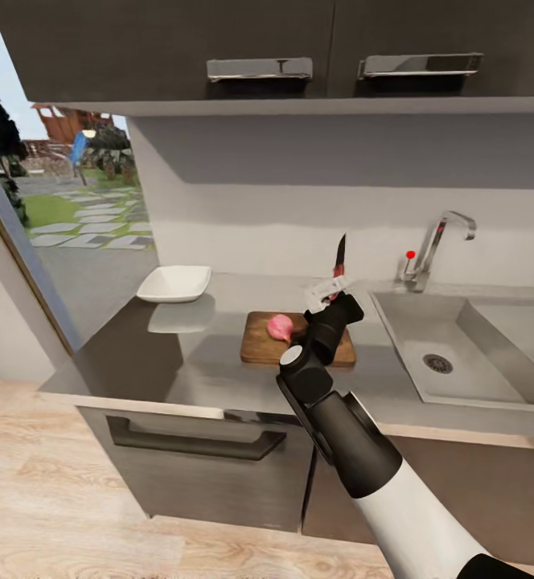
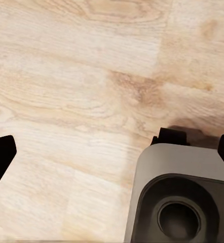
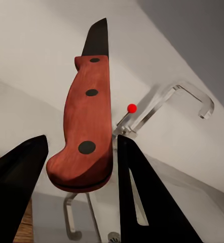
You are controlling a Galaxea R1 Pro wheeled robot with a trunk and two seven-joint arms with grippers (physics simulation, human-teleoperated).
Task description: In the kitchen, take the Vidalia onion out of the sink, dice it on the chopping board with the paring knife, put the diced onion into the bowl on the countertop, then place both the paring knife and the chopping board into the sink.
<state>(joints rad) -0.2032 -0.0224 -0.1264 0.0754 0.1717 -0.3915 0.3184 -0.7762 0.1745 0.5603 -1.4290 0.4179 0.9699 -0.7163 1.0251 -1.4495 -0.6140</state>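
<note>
Right pincer (image 1: 331, 291) clamped on the paring knife (image 1: 340, 261), blade up!
Onion (image 1: 281, 326) was out of the sink (image 1: 492, 338), whole on the chopping board (image 1: 259, 344), left of that basin; dicing, filling the bowl (image 1: 174, 283) and sinking the tools remained. Left pincer (image 2: 112, 147) fingers stood apart above the floor (image 2: 81, 91).

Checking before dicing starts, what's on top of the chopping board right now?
The pinkish onion sits whole on the chopping board. The right gripper, holding the paring knife, covers the board's right part.
</note>
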